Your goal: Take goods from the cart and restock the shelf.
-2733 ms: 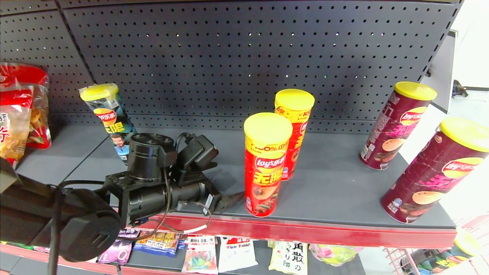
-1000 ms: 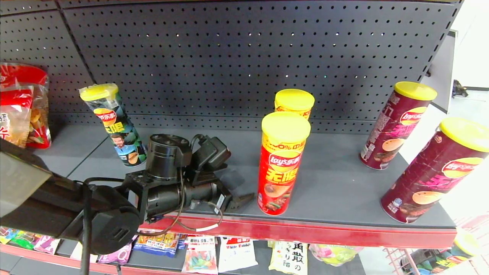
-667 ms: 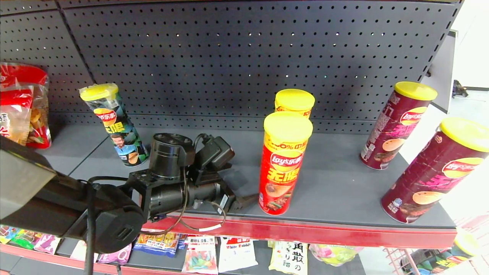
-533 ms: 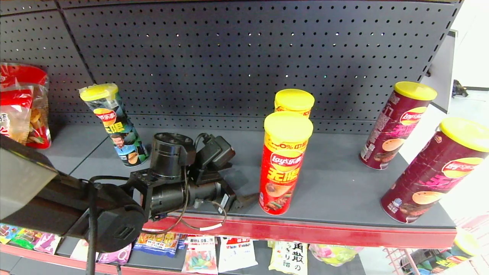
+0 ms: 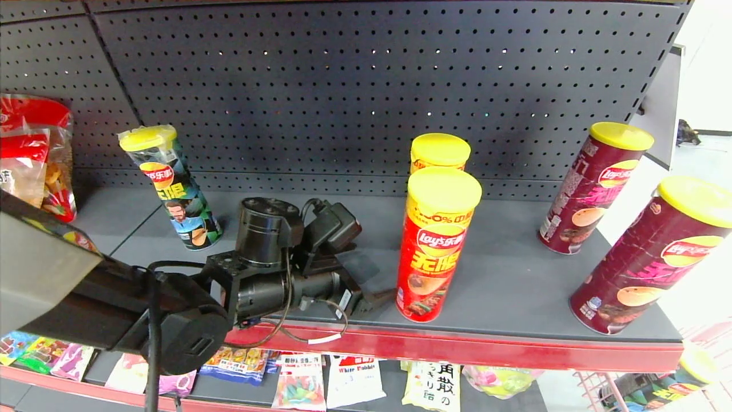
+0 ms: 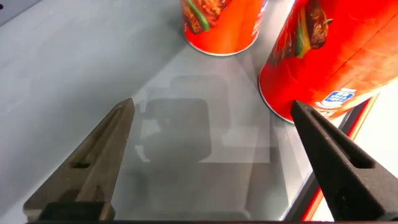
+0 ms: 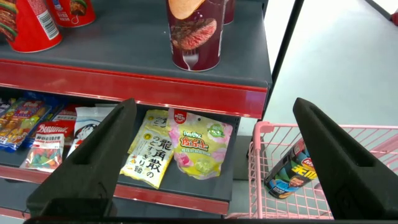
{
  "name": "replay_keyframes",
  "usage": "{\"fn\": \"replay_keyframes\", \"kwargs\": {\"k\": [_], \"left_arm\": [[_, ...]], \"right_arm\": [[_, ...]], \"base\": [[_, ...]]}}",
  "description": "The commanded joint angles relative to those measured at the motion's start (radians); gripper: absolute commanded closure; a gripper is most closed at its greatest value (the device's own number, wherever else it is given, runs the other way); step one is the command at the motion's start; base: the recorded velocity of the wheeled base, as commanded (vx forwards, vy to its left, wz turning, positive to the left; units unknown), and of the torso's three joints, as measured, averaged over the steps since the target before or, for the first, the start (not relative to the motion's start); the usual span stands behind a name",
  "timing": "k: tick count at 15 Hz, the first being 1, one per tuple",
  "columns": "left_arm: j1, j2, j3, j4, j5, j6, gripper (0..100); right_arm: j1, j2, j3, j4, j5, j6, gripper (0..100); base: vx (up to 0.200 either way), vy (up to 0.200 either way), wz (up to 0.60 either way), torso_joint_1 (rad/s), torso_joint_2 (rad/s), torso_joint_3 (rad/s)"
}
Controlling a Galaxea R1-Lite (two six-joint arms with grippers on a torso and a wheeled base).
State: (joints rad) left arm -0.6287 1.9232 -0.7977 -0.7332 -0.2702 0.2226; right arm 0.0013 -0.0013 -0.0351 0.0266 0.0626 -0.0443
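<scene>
Noted front red can (image 5: 437, 246) upright at shelf (image 5: 514, 286) front edge. Found left gripper (image 6: 211, 109) spread wide, empty, just left of that can, one fingertip at its base. Found right gripper (image 7: 211, 102) likewise spread, empty, well right of and below it.

The front red can (image 5: 437, 246) hides most of the rear red can (image 5: 440, 151) behind it.

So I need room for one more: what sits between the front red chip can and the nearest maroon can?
Nothing: the head view shows bare shelf between the front red chip can and the nearest maroon can.
</scene>
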Motion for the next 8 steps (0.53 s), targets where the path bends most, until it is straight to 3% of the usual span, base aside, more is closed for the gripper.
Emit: {"fn": "replay_keyframes", "kwargs": {"k": [1,8], "left_arm": [[-0.003,0.003,-0.003,0.000,0.000,0.000,0],[-0.003,0.005,-0.002,0.000,0.002,0.000,0]], "right_arm": [[0.000,0.001,0.000,0.001,0.000,0.000,0],[0.000,0.001,0.000,-0.001,0.000,0.000,0]], "base": [[0.000,0.000,0.00,0.000,0.00,0.000],[0.000,0.000,0.00,0.000,0.00,0.000]]}}
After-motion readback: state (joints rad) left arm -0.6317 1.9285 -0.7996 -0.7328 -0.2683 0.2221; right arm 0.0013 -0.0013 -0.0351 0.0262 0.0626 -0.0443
